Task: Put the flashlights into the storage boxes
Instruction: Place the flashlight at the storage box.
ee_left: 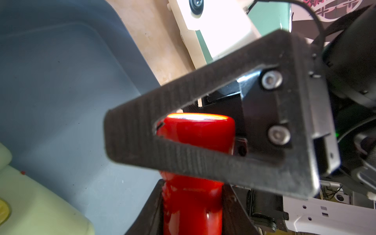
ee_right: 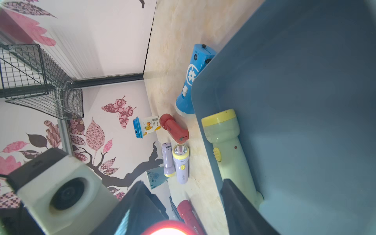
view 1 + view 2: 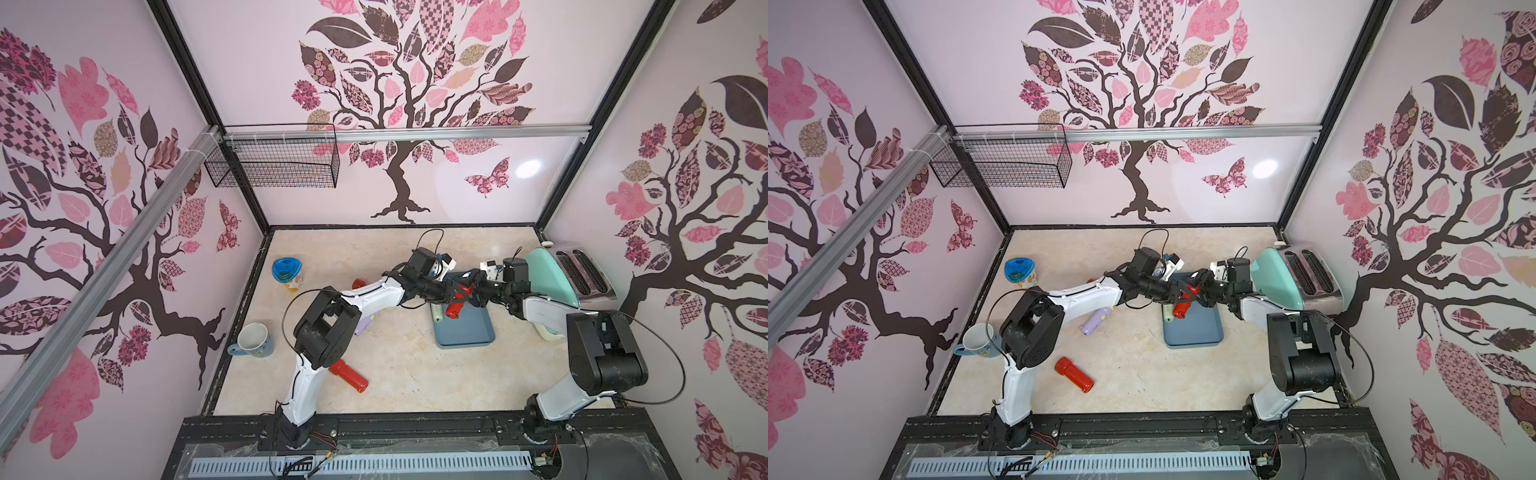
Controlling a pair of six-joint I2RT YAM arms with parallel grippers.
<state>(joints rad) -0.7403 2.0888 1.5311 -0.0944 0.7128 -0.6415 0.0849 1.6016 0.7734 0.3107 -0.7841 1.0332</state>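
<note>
mid-frame, our left gripper (image 3: 454, 297) clamps the red flashlight (image 3: 454, 310), head toward our right gripper (image 3: 471, 290), whose grip is unclear.

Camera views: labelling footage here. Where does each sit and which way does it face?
Top views: high above the bases, looking down at the table; left arm and right arm show, left gripper and right gripper meeting over the tray.
Left wrist: on the left arm, looking along its fingers at the red flashlight they clamp.
Right wrist: on the right arm, facing the tray's pale green flashlight; its fingers show.
Shared: both wrist views see tray and pale green flashlight.
</note>
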